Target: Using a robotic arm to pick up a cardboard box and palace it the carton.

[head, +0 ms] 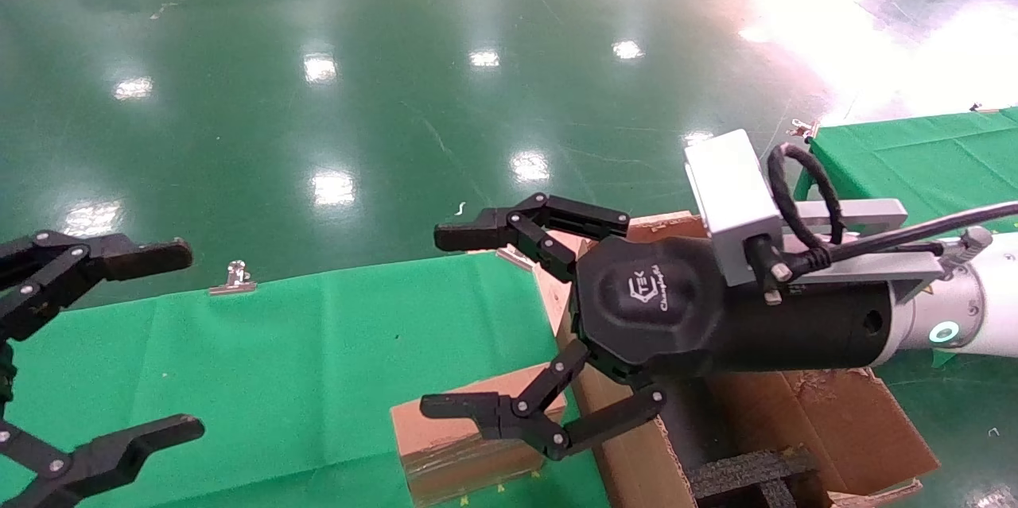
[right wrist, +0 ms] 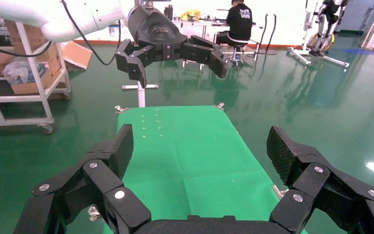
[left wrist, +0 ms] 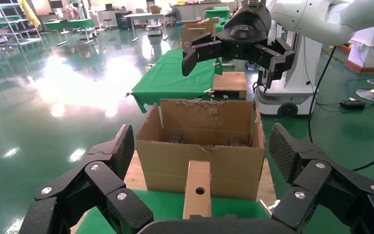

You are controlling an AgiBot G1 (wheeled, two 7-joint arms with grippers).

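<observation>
**Both grippers open, box still on the table**

At the far left of the head view, the left gripper (head: 187, 341) hangs above the green table (head: 278, 349), its two black fingers spread wide with nothing between them. Its arm reaches in from the left edge, fingers pointing toward the middle.

Further right, the small cardboard box (head: 461, 444) lies on the green cloth, close to the carton's near wall. In the left wrist view its narrow side with the round hole faces the camera.

Above the box, the right gripper (head: 449, 321) is held level, fingers pointing left and opened wide, empty. One finger crosses over the box's top without gripping it. The right arm (head: 986, 305) extends horizontally from the right edge, over the carton (head: 628, 452), whose torn flaps stand open.
</observation>
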